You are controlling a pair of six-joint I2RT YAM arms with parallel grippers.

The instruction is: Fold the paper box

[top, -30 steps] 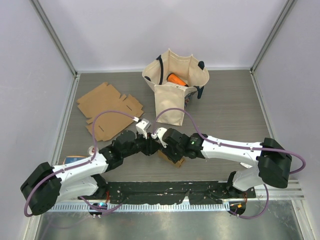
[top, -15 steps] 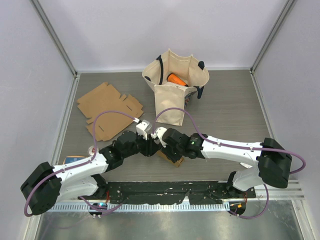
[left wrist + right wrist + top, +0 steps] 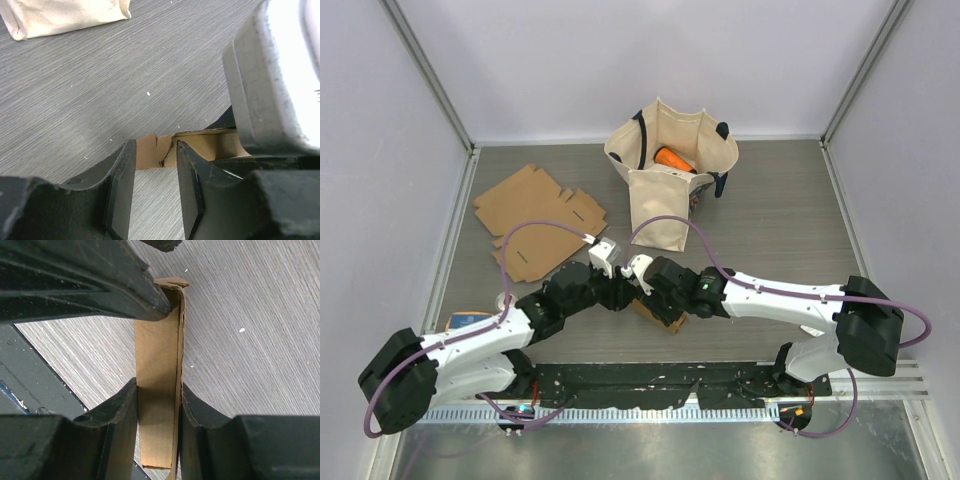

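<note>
I see one cloth bag with one orange thing inside. My right gripper pinches the one paper box; my left gripper is spread.

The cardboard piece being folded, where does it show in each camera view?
Top external: cardboard piece just below centre, mostly hidden under the right arm.
Left wrist: cardboard piece low centre, beyond the fingertips.
Right wrist: cardboard piece mid-frame, between the fingers.
Shared landmark: grey wood-grain table.

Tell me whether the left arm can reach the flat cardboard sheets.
Probably yes: only bare table lies between the left claw and the flat cardboard sheets; the tote bag stands aside.
</note>
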